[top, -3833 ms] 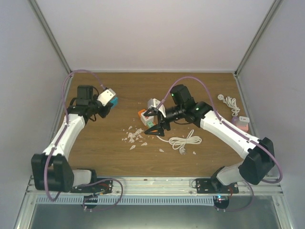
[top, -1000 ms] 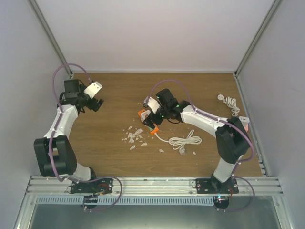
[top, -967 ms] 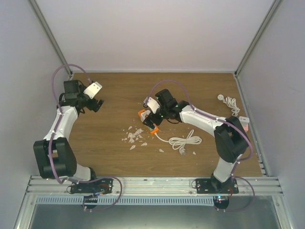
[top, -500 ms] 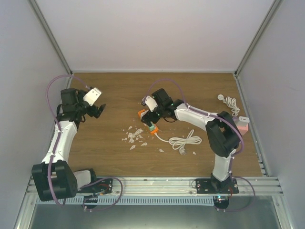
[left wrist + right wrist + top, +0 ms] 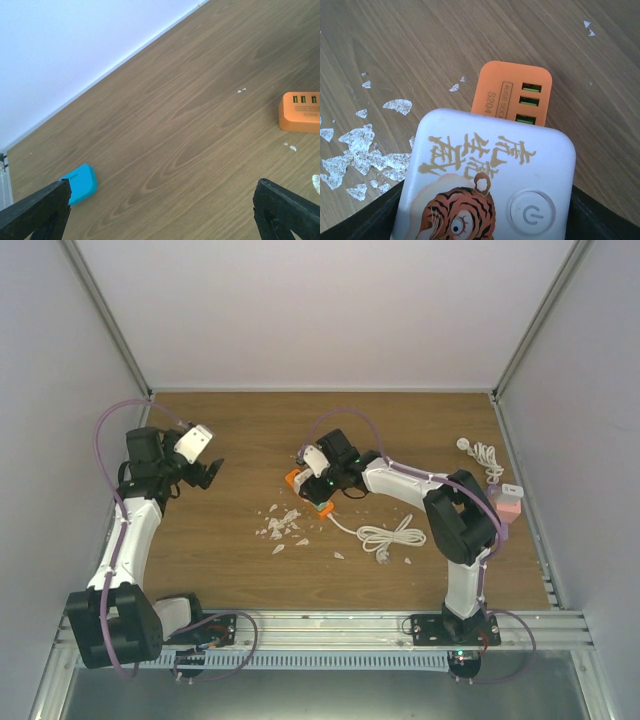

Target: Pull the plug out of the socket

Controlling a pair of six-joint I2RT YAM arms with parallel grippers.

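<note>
Close squarely on the flanks of the white tiger-printed socket block (image 5: 485, 165) and pull in line with the pins (a twist could jam them). The block fills the gap between the right gripper (image 5: 486, 189) fingers; I cannot tell whether they pinch it yet. The orange power strip runs underneath the block, on the worktop (image 5: 395, 50). The left gripper (image 5: 162, 200) hangs wide open, empty.

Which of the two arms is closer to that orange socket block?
Right. The right gripper sits over the orange socket block, fingers flanking the white block; the left gripper hangs open far off to the left.
</note>
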